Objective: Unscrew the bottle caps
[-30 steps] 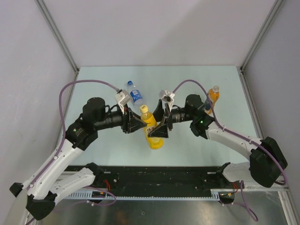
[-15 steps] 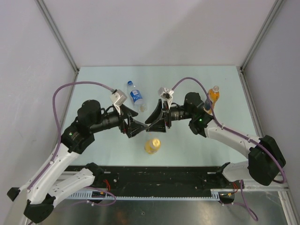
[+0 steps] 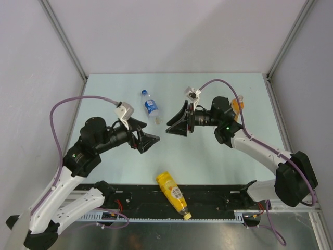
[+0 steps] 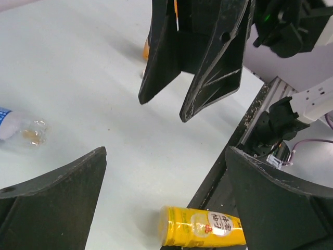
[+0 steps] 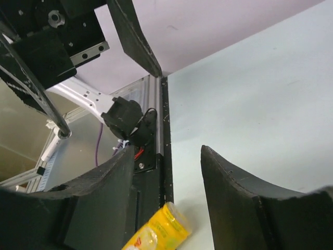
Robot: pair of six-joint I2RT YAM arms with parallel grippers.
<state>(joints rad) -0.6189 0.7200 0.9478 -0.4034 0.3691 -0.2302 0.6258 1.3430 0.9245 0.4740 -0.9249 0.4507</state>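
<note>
The yellow bottle (image 3: 173, 194) lies on its side across the black rail at the table's near edge, its yellow cap (image 3: 187, 215) pointing toward the bases. The same bottle (image 4: 203, 227) shows low in the left wrist view and again in the right wrist view (image 5: 156, 232). A clear bottle (image 3: 150, 107) with a blue label and blue cap (image 3: 144, 92) lies at the back. An orange bottle (image 3: 237, 107) with a pale cap (image 3: 240, 97) stands behind the right arm. My left gripper (image 3: 151, 144) (image 4: 165, 152) is open wide and empty. My right gripper (image 3: 174, 126) (image 5: 167, 151) faces it, jaws apart, holding nothing.
Grey walls (image 3: 62, 47) enclose the pale green table (image 3: 218, 156) on three sides. The black rail (image 3: 218, 195) and the arm bases run along the near edge. A purple cable (image 3: 83, 101) loops over each arm.
The yellow bottle, held upright between both grippers a second ago, dropped and now lies on the near rail. The left gripper opened. Both arms drew back and apart.
</note>
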